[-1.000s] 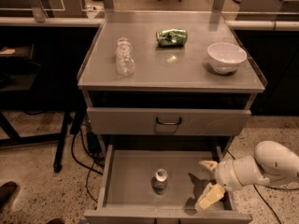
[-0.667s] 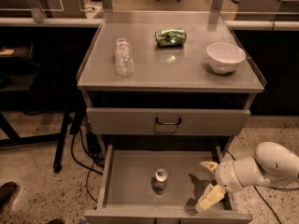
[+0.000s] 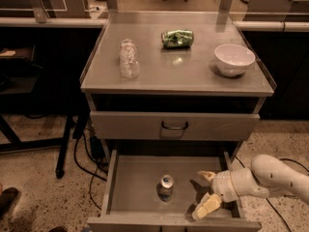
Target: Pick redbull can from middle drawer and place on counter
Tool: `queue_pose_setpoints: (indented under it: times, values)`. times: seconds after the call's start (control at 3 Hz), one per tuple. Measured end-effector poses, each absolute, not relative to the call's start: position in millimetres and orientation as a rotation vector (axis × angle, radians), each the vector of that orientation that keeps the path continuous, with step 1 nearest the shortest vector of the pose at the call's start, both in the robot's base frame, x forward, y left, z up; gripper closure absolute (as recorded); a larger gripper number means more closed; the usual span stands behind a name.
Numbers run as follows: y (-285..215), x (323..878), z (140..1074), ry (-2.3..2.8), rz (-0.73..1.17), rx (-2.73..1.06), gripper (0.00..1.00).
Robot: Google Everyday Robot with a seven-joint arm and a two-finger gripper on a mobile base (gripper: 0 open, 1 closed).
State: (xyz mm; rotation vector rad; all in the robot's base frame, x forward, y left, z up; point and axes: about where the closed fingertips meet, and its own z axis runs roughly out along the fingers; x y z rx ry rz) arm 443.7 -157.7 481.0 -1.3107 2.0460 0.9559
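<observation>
The redbull can (image 3: pixel 166 186) stands upright on the floor of the open middle drawer (image 3: pixel 137 187), its shiny silver top facing up. My gripper (image 3: pixel 205 193) reaches into the drawer from the right on a white arm. It is open, with one pale finger (image 3: pixel 206 176) toward the back and the other finger (image 3: pixel 207 206) near the drawer's front. It sits to the right of the can, apart from it, and holds nothing. The counter (image 3: pixel 176 74) is the grey top of the cabinet above.
On the counter lie a clear plastic bottle (image 3: pixel 129 58) at the left, a crushed green can (image 3: pixel 177 38) at the back and a white bowl (image 3: pixel 234 59) at the right. A shut drawer with a dark loop handle (image 3: pixel 175 126) is above the open one.
</observation>
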Motion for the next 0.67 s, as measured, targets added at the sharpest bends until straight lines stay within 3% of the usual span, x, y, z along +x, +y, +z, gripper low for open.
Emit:
queue_pose_setpoints:
  times: [0.67]
  values:
    - [-111,484,444,1.947,1.032,-1.271,0.0]
